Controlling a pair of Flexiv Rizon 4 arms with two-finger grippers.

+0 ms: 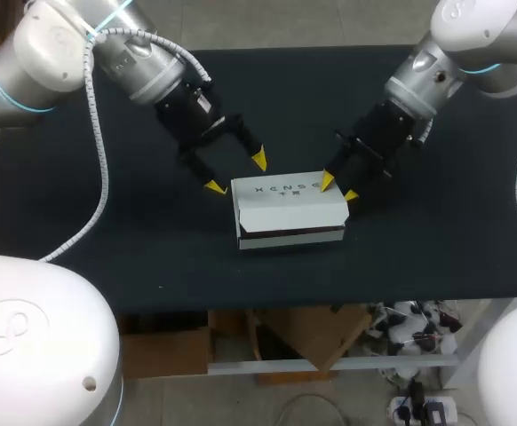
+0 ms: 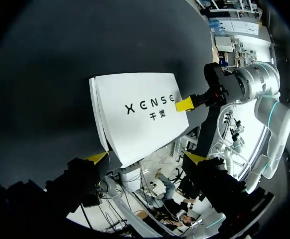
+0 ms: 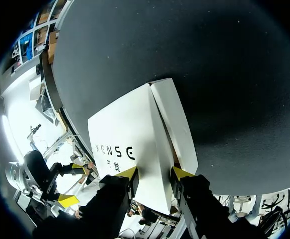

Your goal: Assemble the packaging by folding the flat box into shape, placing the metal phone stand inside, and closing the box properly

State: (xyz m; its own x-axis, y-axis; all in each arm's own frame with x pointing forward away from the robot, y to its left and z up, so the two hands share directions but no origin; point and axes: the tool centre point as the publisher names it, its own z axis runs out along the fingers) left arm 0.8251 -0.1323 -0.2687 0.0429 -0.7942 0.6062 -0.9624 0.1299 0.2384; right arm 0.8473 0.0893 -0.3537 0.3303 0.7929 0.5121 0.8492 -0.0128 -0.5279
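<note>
Head view: white cardboard box (image 1: 290, 211), rectangular, smooth matte faces, dark print on the lid, sits folded into shape at the middle of the table (image 1: 107, 231). The lid is down, and a thin dark gap runs along the front face under the lid edge. Contents are hidden. The table top is flat, black, matte and faintly speckled.

Your left gripper (image 1: 237, 173) hangs just behind the box's far left corner, jaws wide apart with nothing clamped. In the left wrist view one yellow tip is near that corner, contact unclear.

Your right gripper (image 1: 338, 188) is at the far right corner, jaws apart. One yellow tip is on the lid's far edge, the other beside the end face. In the right wrist view the fold between the lid and the narrow end flap (image 3: 177, 129) runs between those fingers, with no squeeze visible.

Both arms are silver-grey with black gripper bodies. A white ribbed cable (image 1: 101, 155) trails from your left arm over the table.
</note>
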